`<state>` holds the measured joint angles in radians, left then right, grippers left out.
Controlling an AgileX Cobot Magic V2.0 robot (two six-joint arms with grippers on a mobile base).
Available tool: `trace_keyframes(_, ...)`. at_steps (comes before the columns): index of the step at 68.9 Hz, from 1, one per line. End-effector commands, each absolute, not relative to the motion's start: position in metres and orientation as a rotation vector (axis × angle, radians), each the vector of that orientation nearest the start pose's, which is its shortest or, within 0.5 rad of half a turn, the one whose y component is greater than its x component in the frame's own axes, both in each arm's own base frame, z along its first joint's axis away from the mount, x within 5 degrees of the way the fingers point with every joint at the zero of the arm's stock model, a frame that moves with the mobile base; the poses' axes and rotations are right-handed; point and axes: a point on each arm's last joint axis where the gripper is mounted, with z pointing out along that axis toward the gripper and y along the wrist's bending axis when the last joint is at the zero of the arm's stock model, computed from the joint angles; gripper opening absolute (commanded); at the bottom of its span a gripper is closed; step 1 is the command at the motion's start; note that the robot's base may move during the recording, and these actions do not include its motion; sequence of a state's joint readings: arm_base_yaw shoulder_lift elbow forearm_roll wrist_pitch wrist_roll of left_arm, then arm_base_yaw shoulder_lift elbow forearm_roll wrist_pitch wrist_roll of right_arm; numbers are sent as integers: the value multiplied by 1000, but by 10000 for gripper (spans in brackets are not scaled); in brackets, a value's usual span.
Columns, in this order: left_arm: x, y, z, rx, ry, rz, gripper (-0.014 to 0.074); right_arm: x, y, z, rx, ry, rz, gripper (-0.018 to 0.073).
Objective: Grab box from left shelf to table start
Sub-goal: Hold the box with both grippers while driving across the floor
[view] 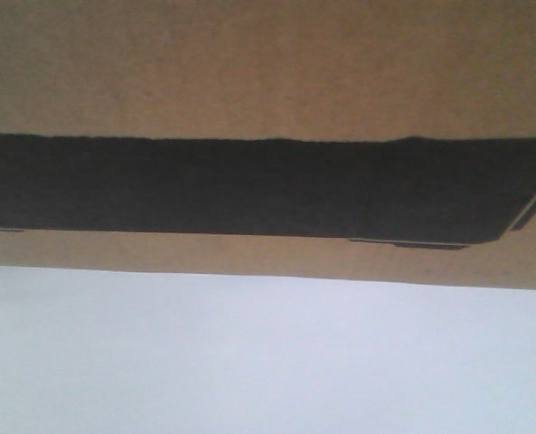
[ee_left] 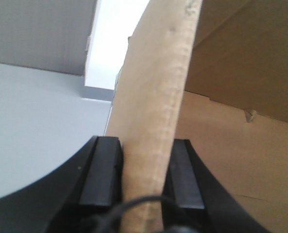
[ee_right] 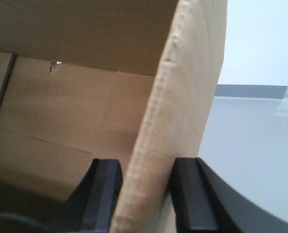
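Observation:
The brown cardboard box (view: 268, 72) fills the upper half of the front view, its black printed panel (view: 249, 185) running across it. Below it lies a plain white surface (view: 249, 362). My left gripper (ee_left: 144, 145) is shut on the box, its upright cardboard wall (ee_left: 156, 97) clamped between both black fingers, with the box's inside to the right. My right gripper (ee_right: 146, 165) is shut on the opposite wall (ee_right: 182, 107), with the box's inside to the left. The left shelf is out of view.
A pale grey flat surface (ee_left: 37, 121) lies left of the box in the left wrist view, under a darker grey panel (ee_left: 37, 29). In the right wrist view, a grey floor (ee_right: 250, 145) meets a white wall (ee_right: 260, 39).

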<state>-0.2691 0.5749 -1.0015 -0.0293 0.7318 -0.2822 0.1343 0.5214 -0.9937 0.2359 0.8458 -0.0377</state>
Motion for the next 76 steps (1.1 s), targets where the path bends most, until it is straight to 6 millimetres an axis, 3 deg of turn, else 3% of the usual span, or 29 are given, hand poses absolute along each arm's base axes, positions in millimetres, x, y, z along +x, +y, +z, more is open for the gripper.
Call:
trace_keyframes(1, 67, -28, 453, 63, 1651, -517, -104, 62, 20, 449, -132, 1645, 279, 56)
trace_keyframes(76, 67, -28, 453, 63, 1651, -517, -104, 62, 20, 449, -132, 1646, 279, 56)
